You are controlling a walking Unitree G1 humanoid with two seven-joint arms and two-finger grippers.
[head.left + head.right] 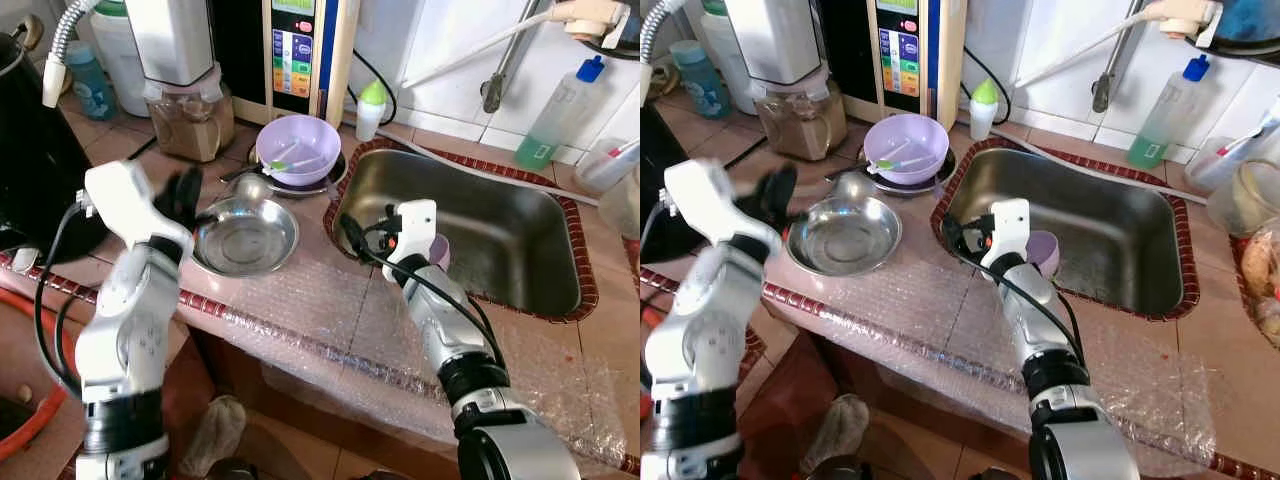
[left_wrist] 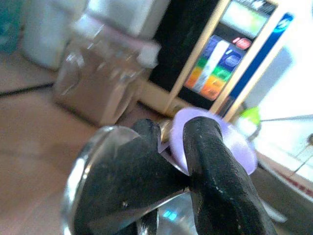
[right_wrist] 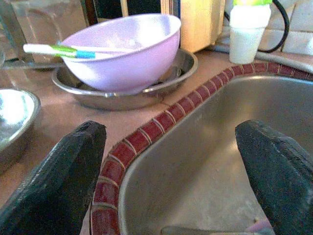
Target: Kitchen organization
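Observation:
A shallow steel bowl (image 1: 246, 236) sits on the counter left of the sink (image 1: 480, 235). My left gripper (image 1: 183, 198) is at that bowl's left rim; in the left wrist view its fingers (image 2: 210, 161) are pressed together on the rim (image 2: 78, 166). Behind it a purple bowl (image 1: 297, 147) holding a white and green utensil (image 3: 58, 50) rests in a steel dish (image 3: 146, 95). My right gripper (image 3: 171, 166) hovers open over the sink's near left corner, fingers (image 3: 58, 171) wide apart, nothing between them. A small purple cup (image 1: 438, 250) lies in the sink beside the right wrist.
A microwave with coloured buttons (image 1: 292, 55), a blender jar (image 1: 188, 120) and a small green-capped bottle (image 1: 370, 108) stand at the back. A green detergent bottle (image 1: 560, 115) is behind the sink. A black kettle (image 1: 30, 150) is far left. Bubble wrap (image 1: 330, 320) covers the counter's front edge.

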